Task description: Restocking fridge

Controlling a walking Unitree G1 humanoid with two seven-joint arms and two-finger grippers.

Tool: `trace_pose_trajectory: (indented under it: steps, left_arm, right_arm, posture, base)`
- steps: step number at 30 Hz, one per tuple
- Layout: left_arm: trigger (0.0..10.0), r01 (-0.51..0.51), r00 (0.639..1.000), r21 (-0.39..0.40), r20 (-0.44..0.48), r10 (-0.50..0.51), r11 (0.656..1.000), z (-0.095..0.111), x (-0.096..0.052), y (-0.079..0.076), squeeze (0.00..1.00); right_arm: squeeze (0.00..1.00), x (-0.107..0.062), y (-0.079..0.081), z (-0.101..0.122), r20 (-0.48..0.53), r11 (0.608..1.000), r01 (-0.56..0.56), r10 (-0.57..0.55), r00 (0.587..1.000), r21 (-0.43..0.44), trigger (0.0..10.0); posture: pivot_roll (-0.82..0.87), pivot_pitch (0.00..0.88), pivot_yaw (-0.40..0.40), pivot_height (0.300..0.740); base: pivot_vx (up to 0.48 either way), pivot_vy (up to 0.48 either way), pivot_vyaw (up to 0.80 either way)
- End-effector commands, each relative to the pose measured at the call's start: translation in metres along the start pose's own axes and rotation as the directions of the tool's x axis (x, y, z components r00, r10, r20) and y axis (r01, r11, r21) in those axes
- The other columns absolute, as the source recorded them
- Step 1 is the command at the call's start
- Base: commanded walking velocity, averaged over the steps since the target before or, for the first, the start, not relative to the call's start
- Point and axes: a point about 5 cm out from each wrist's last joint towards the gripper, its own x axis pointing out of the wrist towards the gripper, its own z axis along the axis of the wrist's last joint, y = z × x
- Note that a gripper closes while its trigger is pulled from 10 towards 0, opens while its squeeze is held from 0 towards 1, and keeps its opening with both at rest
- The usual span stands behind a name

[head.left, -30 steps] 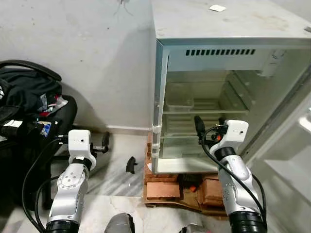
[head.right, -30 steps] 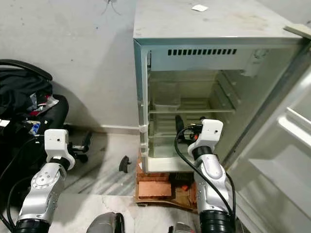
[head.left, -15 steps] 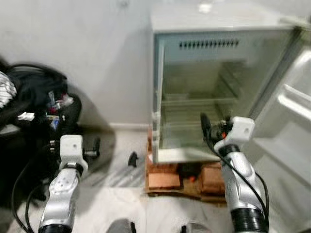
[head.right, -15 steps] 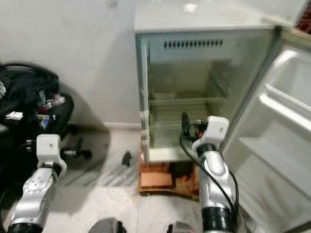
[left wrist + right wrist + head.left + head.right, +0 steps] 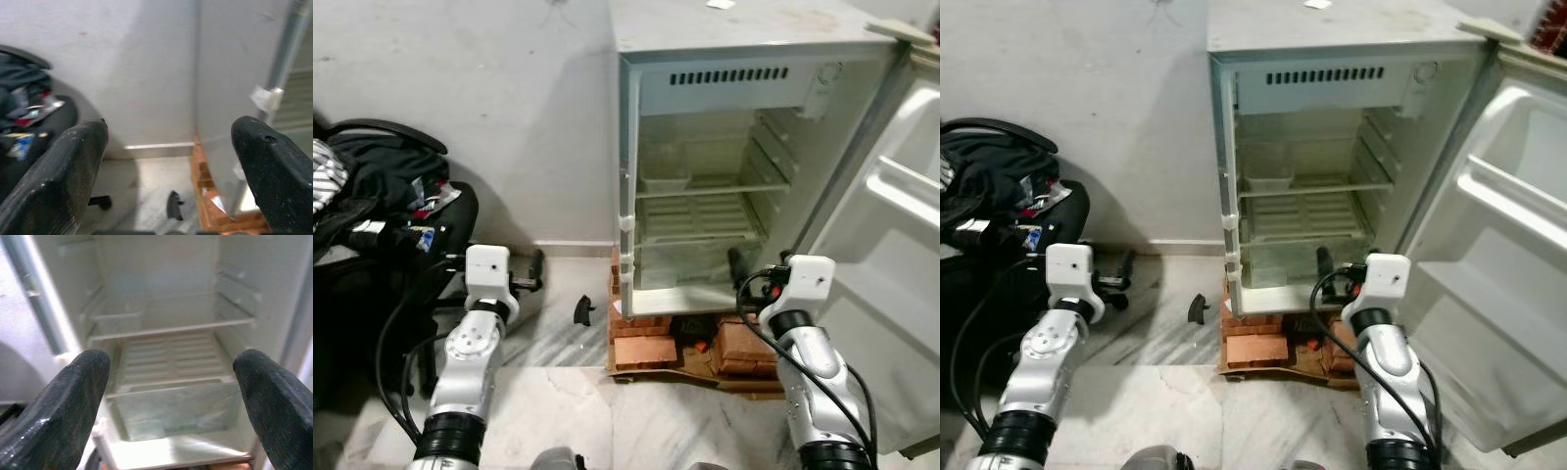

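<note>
A small white fridge [image 5: 636, 117] stands open on bricks against the wall, its door [image 5: 891, 245] swung out to the right. Inside are a clear shelf and a slatted one, a clear tray [image 5: 664, 181] on the upper shelf and a clear drawer [image 5: 176, 406] at the bottom; nothing else is stored there. My right gripper [image 5: 171, 377] is open and empty, held in front of the fridge's lower edge [image 5: 736, 266]. My left gripper [image 5: 171, 142] is open and empty too, raised left of the fridge [image 5: 536, 264] and facing the room wall beside it.
A black chair [image 5: 382, 196] piled with clothes and bags stands at the left against the wall. A small black object [image 5: 581, 310] lies on the marble floor by the bricks [image 5: 646, 348]. A white scrap [image 5: 722, 4] rests on the fridge top.
The camera has drawn back, so the fridge looks smaller and its open door shows more. My right gripper has moved at about the same height against the fridge, at its bottom edge. Both grippers stay open.
</note>
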Motion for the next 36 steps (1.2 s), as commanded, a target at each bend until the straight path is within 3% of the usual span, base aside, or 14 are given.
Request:
trace_pose_trajectory:
  steps: [1,6,10,18,28,31,33,36]
  left_arm:
    - [10.0,0.005,1.0,0.022,-0.021,-0.005,1.0,-0.006,-0.003,0.004,0.0]
    - [10.0,-0.034,0.998,0.003,-0.05,0.034,0.999,-0.017,-0.013,0.013,0.0]
    - [10.0,-0.045,0.997,-0.007,-0.062,0.044,0.999,-0.023,-0.018,0.011,0.0]
    - [10.0,-0.031,0.999,-0.002,-0.042,0.031,1.0,-0.019,-0.016,0.008,0.0]
    - [10.0,-0.029,0.998,-0.018,-0.052,0.028,0.999,-0.02,-0.015,0.01,0.0]
    - [10.0,-0.024,0.998,-0.019,-0.055,0.023,1.0,-0.021,-0.016,0.009,0.0]
    - [10.0,-0.022,0.998,-0.019,-0.054,0.021,1.0,-0.021,-0.016,0.009,0.0]
    - [10.0,-0.021,0.998,-0.017,-0.054,0.02,1.0,-0.021,-0.016,0.009,0.0]
  right_arm:
    - [0.0,0.001,0.002,0.003,0.012,1.0,-0.006,0.007,1.0,-0.007,10.0]
    - [0.0,-0.007,0.003,-0.013,-0.051,1.0,-0.007,0.007,0.999,-0.001,10.0]
    - [0.0,-0.005,0.009,-0.014,-0.049,0.999,-0.037,0.036,0.998,-0.004,10.0]
    - [0.0,0.009,0.013,-0.006,-0.026,0.999,-0.05,0.05,0.998,-0.006,10.0]
    - [0.0,0.009,0.018,-0.01,-0.05,0.995,-0.101,0.101,0.994,0.008,10.0]
    - [0.0,0.007,0.026,-0.014,-0.075,0.985,-0.167,0.169,0.983,0.036,10.0]
    - [0.0,0.002,0.04,-0.022,-0.132,0.953,-0.286,0.298,0.945,0.098,10.0]
    - [0.0,-0.002,0.048,-0.024,-0.143,0.924,-0.359,0.376,0.916,0.132,10.0]
  posture:
    - [-0.07,0.0,0.026,0.74]
    - [-0.05,0.0,-0.002,0.74]
    - [-0.04,0.0,0.003,0.74]
    - [-0.05,0.0,0.016,0.74]
    - [-0.05,0.0,0.022,0.74]
    - [-0.05,0.0,0.024,0.74]
    - [-0.05,0.0,0.024,0.74]
    - [-0.05,0.0,0.024,0.74]
  base:
    - [0.0,0.0,0.0]
    - [0.0,-0.094,0.0]
    - [0.0,-0.447,0.0]
    - [0.0,-0.441,0.0]
    - [-0.154,-0.402,0.0]
    - [-0.345,-0.332,0.0]
    - [-0.364,-0.313,0.0]
    - [-0.364,-0.311,0.0]
